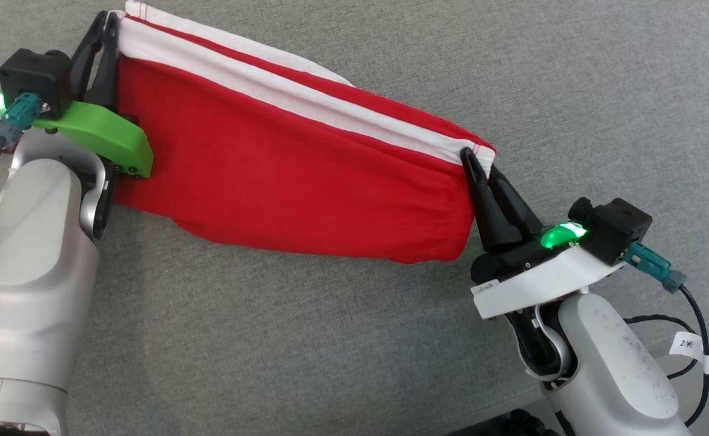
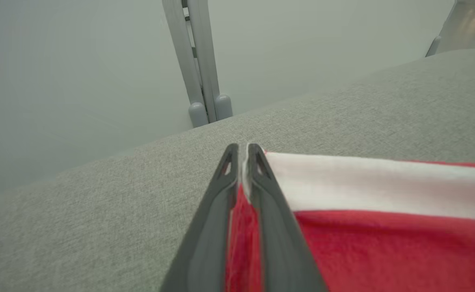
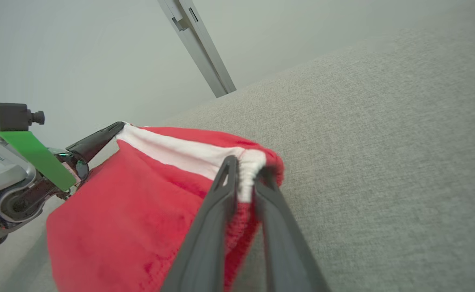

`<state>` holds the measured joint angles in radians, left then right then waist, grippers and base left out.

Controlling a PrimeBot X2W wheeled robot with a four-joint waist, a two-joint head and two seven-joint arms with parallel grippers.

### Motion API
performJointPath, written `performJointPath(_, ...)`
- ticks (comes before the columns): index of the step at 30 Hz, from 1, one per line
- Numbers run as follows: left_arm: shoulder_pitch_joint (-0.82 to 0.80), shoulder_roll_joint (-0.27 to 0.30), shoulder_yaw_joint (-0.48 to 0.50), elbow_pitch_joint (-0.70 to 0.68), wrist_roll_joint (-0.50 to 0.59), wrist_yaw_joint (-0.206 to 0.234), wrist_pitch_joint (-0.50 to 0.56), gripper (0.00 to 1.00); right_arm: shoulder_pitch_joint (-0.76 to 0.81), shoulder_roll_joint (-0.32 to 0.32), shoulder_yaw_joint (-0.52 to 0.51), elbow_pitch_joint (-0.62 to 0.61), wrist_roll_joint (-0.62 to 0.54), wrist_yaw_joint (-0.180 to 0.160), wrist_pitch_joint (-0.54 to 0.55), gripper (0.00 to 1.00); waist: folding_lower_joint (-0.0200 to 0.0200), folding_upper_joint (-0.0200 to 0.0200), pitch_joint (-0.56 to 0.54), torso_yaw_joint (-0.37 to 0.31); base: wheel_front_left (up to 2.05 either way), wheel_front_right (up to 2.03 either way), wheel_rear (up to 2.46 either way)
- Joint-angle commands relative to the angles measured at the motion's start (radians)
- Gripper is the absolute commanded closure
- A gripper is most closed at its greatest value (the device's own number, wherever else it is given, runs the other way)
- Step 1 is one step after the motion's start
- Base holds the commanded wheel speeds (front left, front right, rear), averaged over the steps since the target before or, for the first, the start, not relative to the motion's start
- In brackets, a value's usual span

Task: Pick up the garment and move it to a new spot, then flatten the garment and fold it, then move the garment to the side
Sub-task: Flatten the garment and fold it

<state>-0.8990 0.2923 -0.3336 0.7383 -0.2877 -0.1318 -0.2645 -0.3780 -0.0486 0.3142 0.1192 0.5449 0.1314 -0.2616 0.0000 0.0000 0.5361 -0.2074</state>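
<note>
2 grippers held the garment (image 1: 282,175) taut across the upper middle of the head view. The left gripper (image 1: 105,30) pinched its upper-left corner and the right gripper (image 1: 480,163) the corner right of centre, over the grey surface (image 1: 330,351).

In the left wrist view, the jaws were clenched on the white band at centre.

In the right wrist view, the jaws grasped the bunched band mid-frame.

This looked like the fold step. Next, lay the garment flat, then let go without dragging it.

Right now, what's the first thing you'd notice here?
A bright red garment with white stripes, stretched out over the grey fabric surface in the middle of the head view. The left gripper pinches its upper-left corner and the right gripper pinches its right end.
</note>
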Motion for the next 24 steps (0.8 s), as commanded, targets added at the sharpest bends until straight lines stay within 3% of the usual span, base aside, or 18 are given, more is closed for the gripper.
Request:
performJointPath(1, -0.013, -0.001, 0.011, -0.019, 0.000, 0.002, 0.001, 0.00, -0.001, -0.004, -0.008, -0.005, -0.020, -0.001, -0.005, 0.00, 0.0000, 0.0000, -0.003, 0.004, 0.00, 0.00, 0.00)
performJointPath(12, 0.091, -0.027, 0.048, -0.040, -0.015, 0.002, 0.001, 0.00, 0.058, -0.004, -0.141, -0.012, -0.142, -0.001, -0.005, 0.00, 0.0000, 0.0000, -0.063, 0.035, 0.00, 0.00, 0.00)
performJointPath(24, 0.106, -0.046, -0.151, 0.223, -0.123, 0.002, 0.050, 0.00, 0.106, -0.004, -0.240, 0.031, -0.238, -0.001, -0.005, 0.00, 0.0000, 0.0000, -0.131, 0.052, 0.00, 0.00, 0.00)
